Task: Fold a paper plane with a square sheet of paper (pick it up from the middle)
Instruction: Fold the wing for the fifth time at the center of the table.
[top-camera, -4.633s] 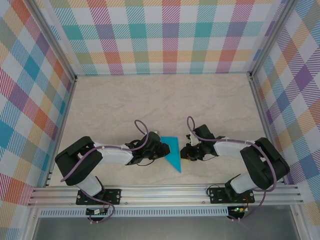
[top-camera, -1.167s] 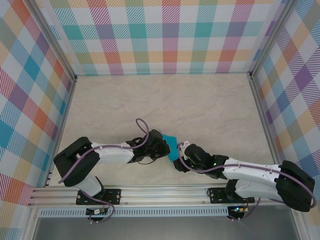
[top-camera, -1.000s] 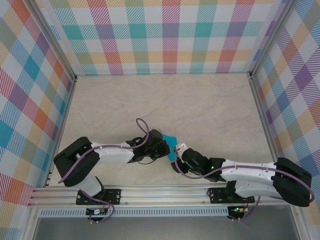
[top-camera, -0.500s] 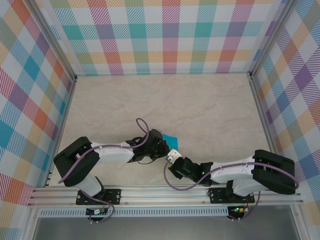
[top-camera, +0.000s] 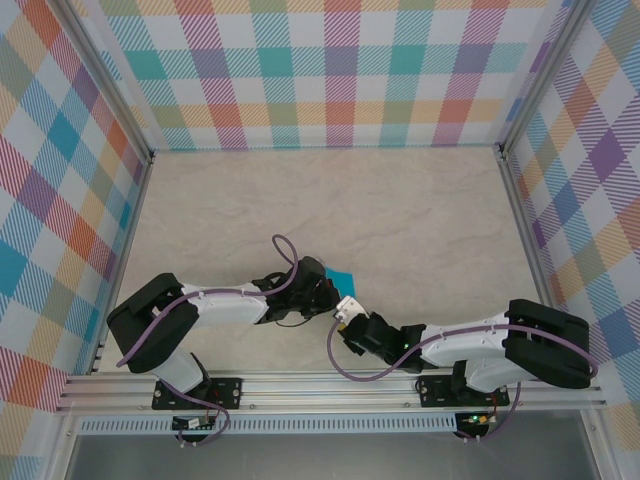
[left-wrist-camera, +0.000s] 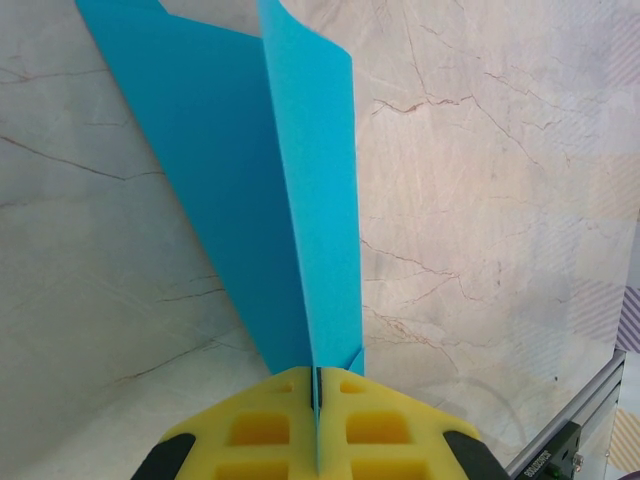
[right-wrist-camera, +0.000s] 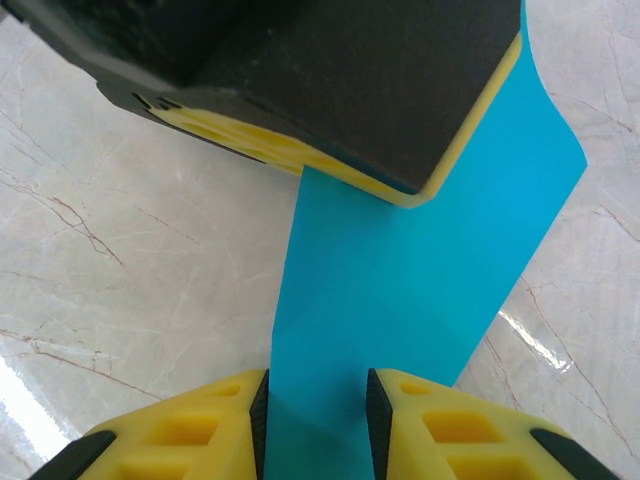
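Since a few seconds ago my right arm has turned and shifted a little beside the paper and now lies low along its front edge, and the folded paper (left-wrist-camera: 300, 200), which then lay flat, is now up in my left gripper (left-wrist-camera: 316, 385). That gripper is pressed tight together, its two yellow pads meeting on the paper's narrow end with only the thin blue layers between them. From there the paper fans out away from the wrist as two long flaps that meet along a sharp crease (one flap stands nearly edge-on to the left wrist camera, the other spreads off to the left). From above, the paper sits close to the front edge of the desk, about midway between its left and right sides, with one blue corner poking out beyond the left gripper toward the back wall. My right gripper (right-wrist-camera: 316, 410) comes at it from the front edge, its fingers (right-wrist-camera: 190, 435) standing apart with a strip of the paper running between them. I cannot tell whether they press on it.
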